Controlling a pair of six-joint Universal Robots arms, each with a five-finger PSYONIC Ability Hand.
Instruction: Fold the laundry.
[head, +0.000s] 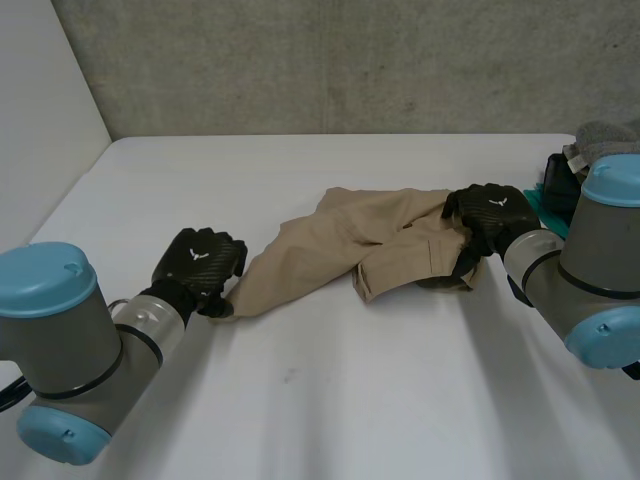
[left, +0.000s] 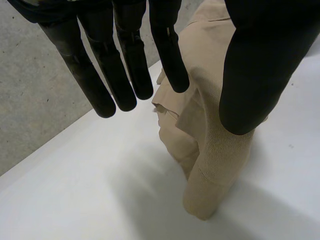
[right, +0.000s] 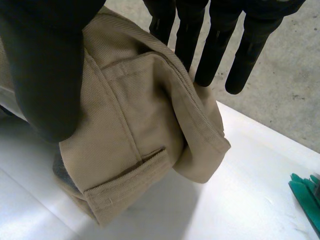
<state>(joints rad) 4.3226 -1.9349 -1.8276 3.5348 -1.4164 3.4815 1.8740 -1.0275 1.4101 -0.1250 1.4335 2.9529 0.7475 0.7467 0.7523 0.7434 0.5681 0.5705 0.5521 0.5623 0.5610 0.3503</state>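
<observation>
A: Where's the laundry?

B: One pair of tan trousers (head: 330, 245), crumpled, lying across the middle of the white bench (head: 330, 420). It stretches from one hand to the other.

A: Left hand?

B: Left hand (head: 200, 262) is at the narrow leg end, on the left arm's side. In the left wrist view the fingers (left: 125, 75) are straight with the thumb opposite. The cloth runs up between them, so it's a pinch grasp on the trousers. The leg end is lifted towards the palm, and the fabric below it touches the bench.

A: Right hand?

B: Right hand (head: 495, 212) sits on the waist end, on the right arm's side. In the right wrist view the thumb lies on the near face of the cloth and the fingers (right: 212, 45) go behind it. The waistband is bunched and folded over between them, so it's grasping the trousers too. A stitched edge (right: 127, 177) shows on the cloth, below the thumb.

A: Is the middle flat?

B: No. It's wrinkled and one leg is doubled over itself near the right hand.

A: Anything else on the bench?

B: At the far right edge, beyond the right hand, there's a teal item (head: 548, 212), a black object (head: 560, 180) and a grey cloth (head: 605, 138). I can't tell what the first two are. There's a concrete wall behind.
</observation>
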